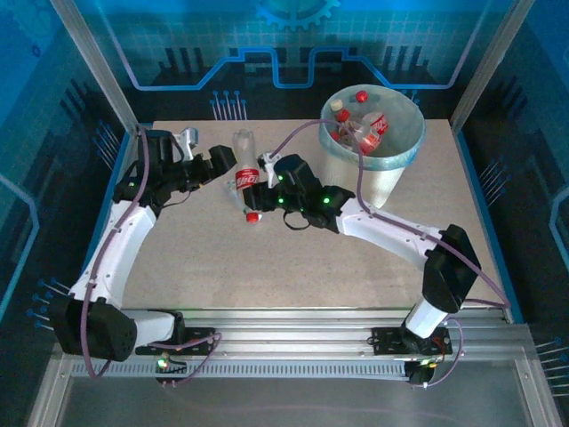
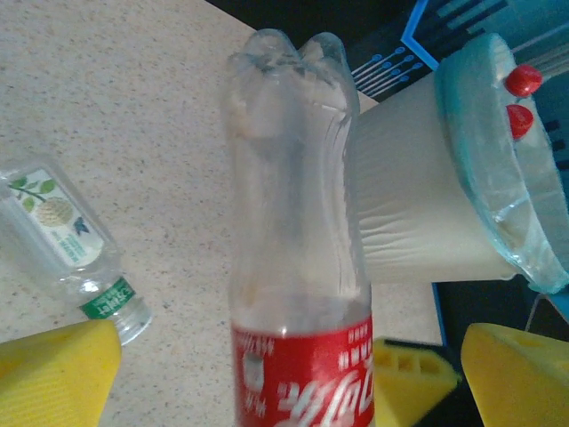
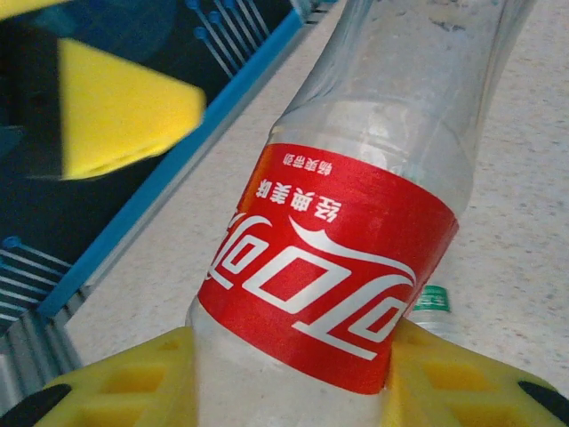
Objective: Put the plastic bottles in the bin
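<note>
The bin [image 1: 384, 173], at the far right of the table [image 1: 196, 258], holds several red-capped bottles [image 1: 366, 129]. Left of it, the right gripper [image 3: 293, 382] clamps both fingers against a clear cola bottle [image 1: 244, 147] at its red label. The left gripper [image 1: 220, 167] gapes wide on either side of that bottle, gripping nothing. A small green-banded bottle [image 2: 67, 236] lies nearby on the table.

Table [image 1: 213, 267]: beige speckled top. Far right: round white bin [image 1: 384, 182] with a pale blue-green liner, standing upright on the surface. Far middle: red-labelled bottle [image 1: 246, 173], not in contact with the surface. Just beside it, a small clear green-banded bottle [image 2: 67, 240] lies on its side.
</note>
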### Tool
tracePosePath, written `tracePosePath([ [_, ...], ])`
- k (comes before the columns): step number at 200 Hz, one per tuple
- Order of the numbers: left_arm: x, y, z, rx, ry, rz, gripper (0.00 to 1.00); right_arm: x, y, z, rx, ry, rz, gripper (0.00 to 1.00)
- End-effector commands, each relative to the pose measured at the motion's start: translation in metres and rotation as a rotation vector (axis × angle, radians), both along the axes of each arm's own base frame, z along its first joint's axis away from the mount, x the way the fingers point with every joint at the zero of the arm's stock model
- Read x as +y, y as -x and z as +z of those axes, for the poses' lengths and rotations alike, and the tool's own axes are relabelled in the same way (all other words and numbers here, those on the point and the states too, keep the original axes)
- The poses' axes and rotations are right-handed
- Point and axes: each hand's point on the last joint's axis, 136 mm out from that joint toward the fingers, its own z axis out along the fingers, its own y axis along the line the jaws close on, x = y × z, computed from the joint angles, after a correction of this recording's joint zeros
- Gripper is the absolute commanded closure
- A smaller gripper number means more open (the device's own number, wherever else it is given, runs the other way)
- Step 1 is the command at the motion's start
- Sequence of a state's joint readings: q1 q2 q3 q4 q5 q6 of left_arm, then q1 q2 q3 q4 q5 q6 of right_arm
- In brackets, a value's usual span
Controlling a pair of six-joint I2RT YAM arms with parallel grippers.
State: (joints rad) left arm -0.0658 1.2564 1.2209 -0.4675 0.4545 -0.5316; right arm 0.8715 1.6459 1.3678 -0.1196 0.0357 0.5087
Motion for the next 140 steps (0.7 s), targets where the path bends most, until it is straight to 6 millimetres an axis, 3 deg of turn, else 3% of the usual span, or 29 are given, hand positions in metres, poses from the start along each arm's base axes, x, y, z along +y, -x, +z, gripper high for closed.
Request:
tracePosePath([
  [1,-0.015,0.001,-0.003,0.024,0.062,-0.052,0.01,0.015,0.019,0.029,-0.083,-0.075,0.074,0.61],
  [39,-0.026,0.002,-0.016,0.083,0.092,-0.098,0.01,0.029,0.033,0.039,-0.116,-0.110,0.118,0.61],
  [74,-0.028,0.002,-0.009,0.052,0.099,-0.110,0.27,0.029,0.033,0.046,-0.135,-0.113,0.122,0.58],
  [85,-0.028,0.003,-0.002,0.026,0.095,-0.118,0.34,0.027,0.033,0.049,-0.146,-0.102,0.123,0.51],
  [105,-0.028,0.006,0.016,-0.047,0.082,-0.134,0.40,0.017,0.034,0.061,-0.164,-0.083,0.106,0.25],
  [140,-0.023,0.018,0.056,-0.222,0.002,-0.152,0.41,-0.005,0.051,0.101,-0.155,-0.126,0.194,0.14],
])
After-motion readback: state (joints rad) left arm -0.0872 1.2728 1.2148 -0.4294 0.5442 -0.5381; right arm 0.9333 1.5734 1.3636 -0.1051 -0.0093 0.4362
